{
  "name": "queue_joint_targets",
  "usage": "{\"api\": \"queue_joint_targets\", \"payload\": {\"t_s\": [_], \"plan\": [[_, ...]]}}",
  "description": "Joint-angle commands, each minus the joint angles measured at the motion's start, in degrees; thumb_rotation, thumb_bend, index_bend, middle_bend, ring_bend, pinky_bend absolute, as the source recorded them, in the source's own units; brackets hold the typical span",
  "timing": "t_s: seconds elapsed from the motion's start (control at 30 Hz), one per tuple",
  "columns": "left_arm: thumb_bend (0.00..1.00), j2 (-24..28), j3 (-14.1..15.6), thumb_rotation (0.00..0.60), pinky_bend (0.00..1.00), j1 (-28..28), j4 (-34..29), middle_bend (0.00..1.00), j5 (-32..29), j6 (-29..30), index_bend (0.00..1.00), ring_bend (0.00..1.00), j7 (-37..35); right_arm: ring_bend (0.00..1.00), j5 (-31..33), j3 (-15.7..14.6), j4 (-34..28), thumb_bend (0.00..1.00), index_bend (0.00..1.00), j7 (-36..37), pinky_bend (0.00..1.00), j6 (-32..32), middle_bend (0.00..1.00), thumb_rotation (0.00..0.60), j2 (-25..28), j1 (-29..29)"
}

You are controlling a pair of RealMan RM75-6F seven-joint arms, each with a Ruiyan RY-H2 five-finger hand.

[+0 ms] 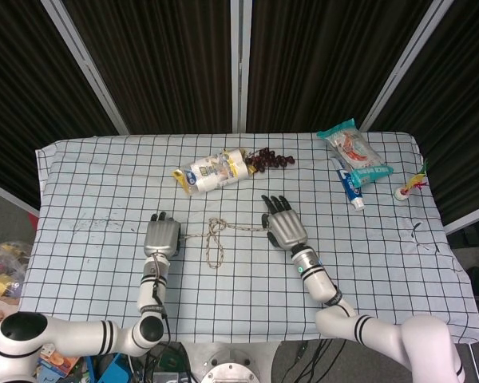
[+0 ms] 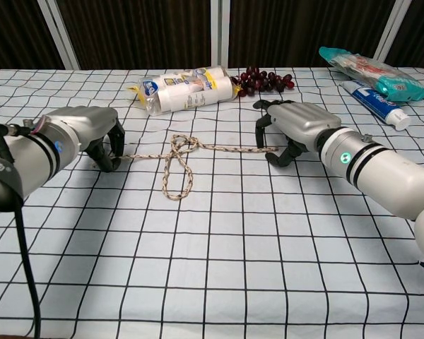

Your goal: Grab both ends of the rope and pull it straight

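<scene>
A braided beige rope point(image 1: 215, 240) point(image 2: 179, 164) lies on the checkered tablecloth, twisted into a loop at its middle. My left hand point(image 1: 162, 237) point(image 2: 85, 131) sits at the rope's left end, fingers curled down, pinching that end against the cloth. My right hand point(image 1: 283, 226) point(image 2: 297, 126) arches over the rope's right end. Its fingers are spread, and the rope tip lies under the palm, between fingers and thumb, not clearly gripped.
Behind the rope are a wrapped pack of bottles point(image 1: 211, 171) point(image 2: 187, 88) and a bunch of dark grapes point(image 1: 270, 159) point(image 2: 265, 79). At the far right lie a snack bag point(image 1: 354, 150), a toothpaste tube point(image 1: 347, 185) and a small toy point(image 1: 411, 186).
</scene>
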Motion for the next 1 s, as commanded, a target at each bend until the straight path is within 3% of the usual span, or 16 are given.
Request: {"api": "queue_joint_targets", "payload": {"t_s": [0.03, 1.0], "plan": [[0.41, 0.05, 0.02, 0.6, 0.15, -0.05, -0.03, 0.33, -0.15, -0.06, 0.57, 0.11, -0.04, 0.0, 0.08, 0.06, 0.27, 0.32, 0.49, 0.03, 0.0, 0.16, 0.01, 0.6, -0.18, -0.03], [0.41, 0.63, 0.87, 0.6, 0.15, 0.07, -0.26, 0.34, -0.09, 0.23, 0.57, 0.11, -1.09, 0.0, -0.2, 0.4, 1.27, 0.32, 0.6, 1.07, 0.0, 1.8, 0.04, 0.6, -1.07, -0.62]]}}
